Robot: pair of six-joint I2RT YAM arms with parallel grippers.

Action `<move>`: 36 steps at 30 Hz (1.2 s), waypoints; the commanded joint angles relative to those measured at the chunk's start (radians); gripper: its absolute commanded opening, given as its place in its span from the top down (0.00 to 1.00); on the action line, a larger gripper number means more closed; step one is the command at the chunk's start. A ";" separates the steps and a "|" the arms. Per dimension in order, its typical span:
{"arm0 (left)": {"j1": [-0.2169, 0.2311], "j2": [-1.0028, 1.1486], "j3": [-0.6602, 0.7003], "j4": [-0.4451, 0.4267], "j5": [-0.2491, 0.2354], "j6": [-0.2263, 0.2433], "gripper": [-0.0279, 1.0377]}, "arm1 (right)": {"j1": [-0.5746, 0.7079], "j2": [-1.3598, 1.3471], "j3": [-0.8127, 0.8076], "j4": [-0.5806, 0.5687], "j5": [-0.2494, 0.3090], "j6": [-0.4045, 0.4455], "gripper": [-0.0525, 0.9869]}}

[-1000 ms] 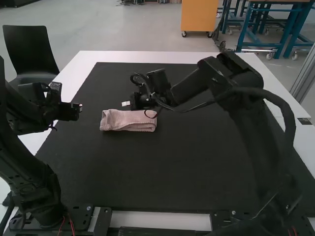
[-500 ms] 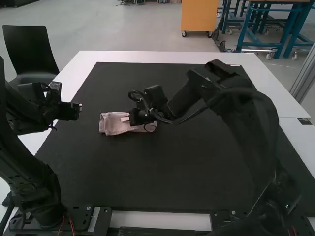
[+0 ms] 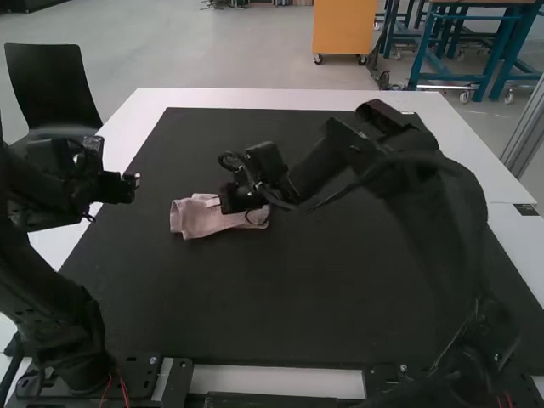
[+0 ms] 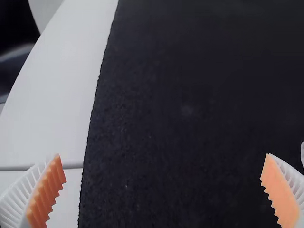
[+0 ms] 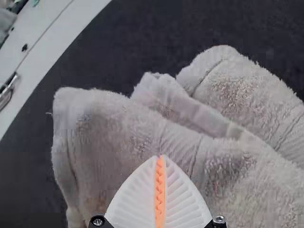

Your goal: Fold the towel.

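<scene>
And here I am over the towel, which lies as a folded, rumpled strip on the dark mat, nearer the left edge of the table than the right. My right arm reaches across to its far side, and my right jaws are pressed together, orange pads meeting with no cloth that I can make out between them. So this looks like tidying work, nudging and flattening, rather than a pinch!

Now the delicate bit: the layers sit unevenly, a ridge of hem running between two puffed lobes. I want a light, level press, jaws together like a blunt thumb, sweeping along the strip towards its loose left end. Too much weight and the top layer drags, rucking everything beneath. Too little, and the ridge springs back. If it needs lifting, I rise clear first, then spread the jaws and take all the layers at the edge, not just the top one.

Over by the table's left edge, my left arm has its left jaws spread wide, well apart from the towel; they could steady that loose end if the strip slides.
</scene>
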 commanded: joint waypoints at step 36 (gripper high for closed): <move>-0.377 -0.873 0.366 -0.359 -0.219 -0.254 0.06 | -0.757 -1.935 -0.420 -0.189 0.278 -0.079 0.08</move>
